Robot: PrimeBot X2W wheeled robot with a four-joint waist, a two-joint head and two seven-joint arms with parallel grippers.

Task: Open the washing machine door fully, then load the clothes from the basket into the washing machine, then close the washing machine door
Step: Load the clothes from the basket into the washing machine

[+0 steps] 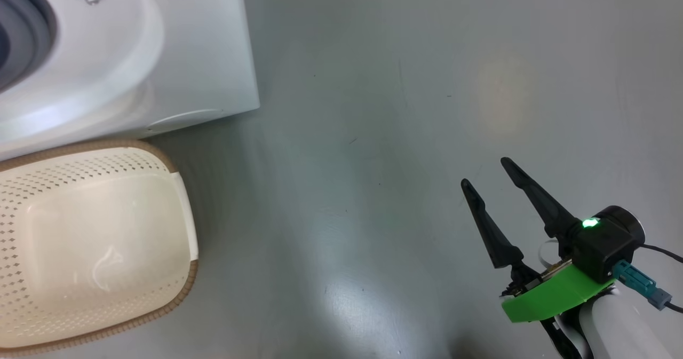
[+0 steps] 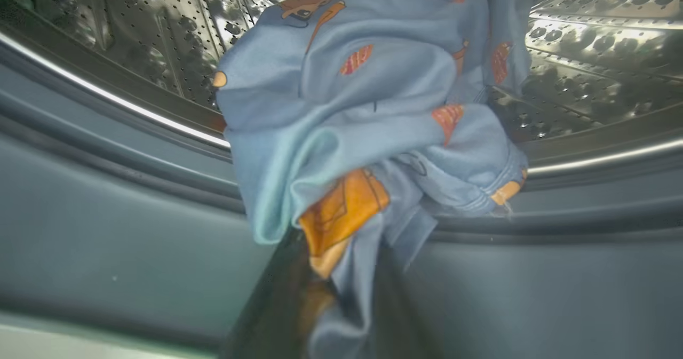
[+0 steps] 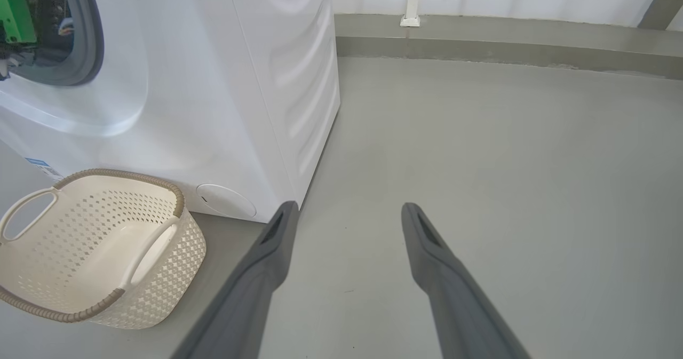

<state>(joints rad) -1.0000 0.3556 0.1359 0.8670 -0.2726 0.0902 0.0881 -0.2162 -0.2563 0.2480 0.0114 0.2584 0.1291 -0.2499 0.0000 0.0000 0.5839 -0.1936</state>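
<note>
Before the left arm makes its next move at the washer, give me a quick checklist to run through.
1. Basket emptied: ok; nothing lies in it.
2. Clothes fully inside the drum: cannot tell; the bundle shows against both the drum and the grey gasket, and the depth is unclear.
3. Left gripper clear of fabric: not ok; a fold runs down between its fingers.
4. Left gripper's hold on that fold: cannot tell; the fingers are dark and blurred.
5. Right gripper free: ok; open, empty, above the floor.
</note>
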